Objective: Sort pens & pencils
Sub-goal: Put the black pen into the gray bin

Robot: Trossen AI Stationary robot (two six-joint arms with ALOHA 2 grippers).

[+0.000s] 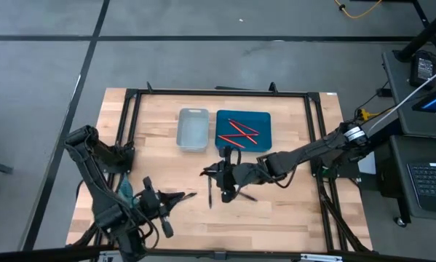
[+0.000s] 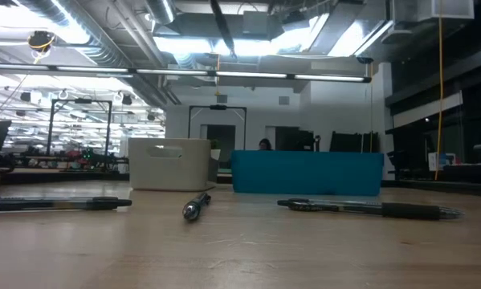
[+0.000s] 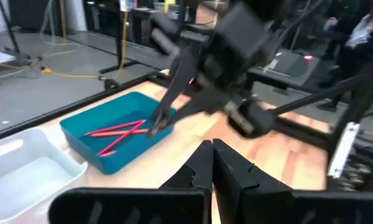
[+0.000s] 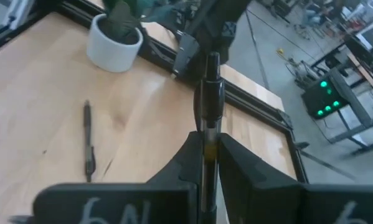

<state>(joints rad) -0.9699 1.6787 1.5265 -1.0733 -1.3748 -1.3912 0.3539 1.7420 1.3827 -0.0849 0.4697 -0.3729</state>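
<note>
While the left gripper [image 1: 180, 196] is closed empty, the right gripper [image 1: 216, 173] clamps a pen [image 4: 209, 112] (lengthwise between its fingers).

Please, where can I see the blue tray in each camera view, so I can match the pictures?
High view: blue tray at table centre, beside the clear bin, red pencils inside.
Low view: wide blue wall at the back, right of centre.
Left wrist view: left of centre, pencils visible.
Right wrist view: not in it.
Shared landmark: the clear bin next to it.
</note>
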